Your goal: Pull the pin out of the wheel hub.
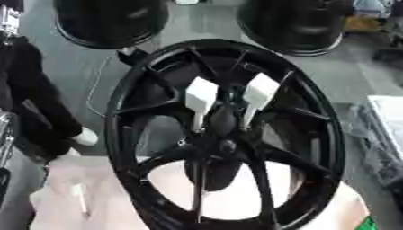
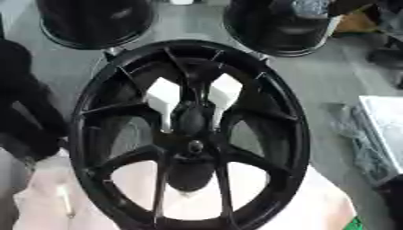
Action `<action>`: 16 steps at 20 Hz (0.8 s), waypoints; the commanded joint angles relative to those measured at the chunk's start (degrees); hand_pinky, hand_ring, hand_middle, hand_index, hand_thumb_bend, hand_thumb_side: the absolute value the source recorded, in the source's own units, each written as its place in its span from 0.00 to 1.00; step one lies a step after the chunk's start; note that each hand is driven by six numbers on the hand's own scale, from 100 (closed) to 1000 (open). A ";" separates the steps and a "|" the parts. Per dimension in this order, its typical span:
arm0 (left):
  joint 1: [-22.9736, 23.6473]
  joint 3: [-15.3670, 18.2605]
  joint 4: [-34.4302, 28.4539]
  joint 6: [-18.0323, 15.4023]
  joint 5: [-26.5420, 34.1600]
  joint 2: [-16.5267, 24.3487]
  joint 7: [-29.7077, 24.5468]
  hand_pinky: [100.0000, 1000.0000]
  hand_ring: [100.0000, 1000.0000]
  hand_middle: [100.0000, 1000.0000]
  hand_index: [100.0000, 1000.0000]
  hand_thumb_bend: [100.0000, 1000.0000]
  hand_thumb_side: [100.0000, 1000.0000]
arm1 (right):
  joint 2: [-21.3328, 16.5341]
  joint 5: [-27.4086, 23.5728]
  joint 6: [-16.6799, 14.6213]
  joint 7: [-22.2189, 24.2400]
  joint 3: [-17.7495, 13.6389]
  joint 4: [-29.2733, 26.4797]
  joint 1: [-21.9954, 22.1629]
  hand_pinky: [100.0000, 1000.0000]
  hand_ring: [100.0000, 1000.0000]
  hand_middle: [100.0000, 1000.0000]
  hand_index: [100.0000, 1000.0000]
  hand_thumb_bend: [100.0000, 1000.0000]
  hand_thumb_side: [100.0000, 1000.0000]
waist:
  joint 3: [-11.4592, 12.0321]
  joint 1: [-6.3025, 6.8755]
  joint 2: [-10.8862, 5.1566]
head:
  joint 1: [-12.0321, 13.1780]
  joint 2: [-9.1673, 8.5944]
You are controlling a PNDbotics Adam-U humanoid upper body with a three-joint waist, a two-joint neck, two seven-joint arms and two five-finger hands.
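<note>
Black and glossy, the wheel (image 1: 224, 134) stands nearly upright at the middle of both views, its lower rim on a pale pinkish surface (image 1: 71, 173) that fills the bottom of each view. Thin spokes run from the rim to the hub (image 1: 223, 121), a dark rounded mass at the centre. Two white wedge-shaped pieces (image 1: 200, 96) sit side by side against the upper part of the hub, one on each side of the top spoke, each tapering down towards the centre. Just below the hub a small round dark part (image 2: 194, 146) shows on the lower spokes; whether this is the pin cannot be told.

A person's dark leg (image 1: 31, 99) comes in along the left edge of the views, down to the far left corner of the pale surface. At its lower end a small white rounded shape (image 1: 85, 136) shows, well apart from the wheel rim. The right hand shows in neither view.

A thin pale stick (image 1: 79, 197) lies on the pale surface near its left edge. Behind, two more black wheels (image 1: 110, 20) stand on the grey floor (image 2: 315, 81).
</note>
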 commanded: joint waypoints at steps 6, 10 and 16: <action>-0.47 0.56 -0.96 0.05 -0.18 1.90 0.11 0.72 0.81 0.63 0.63 0.40 0.43 | -1.35 0.00 -0.34 0.78 -0.52 0.30 -1.53 0.81 0.71 0.65 0.75 0.46 0.17 | -0.31 0.29 -1.08 | 0.23 0.09; -0.44 0.56 -0.99 0.09 -0.22 1.95 0.12 0.72 0.81 0.63 0.63 0.40 0.43 | -1.14 -0.42 -0.34 1.09 -0.14 0.97 -1.73 0.81 0.72 0.66 0.76 0.45 0.19 | -0.30 0.29 -1.04 | 0.24 0.23; -0.33 0.41 -0.89 0.22 -0.23 2.04 0.03 0.72 0.81 0.63 0.63 0.40 0.43 | 0.12 1.47 -2.65 6.48 3.65 2.22 -4.16 0.81 0.74 0.71 0.79 0.48 0.27 | -0.31 0.24 -1.13 | 0.14 0.36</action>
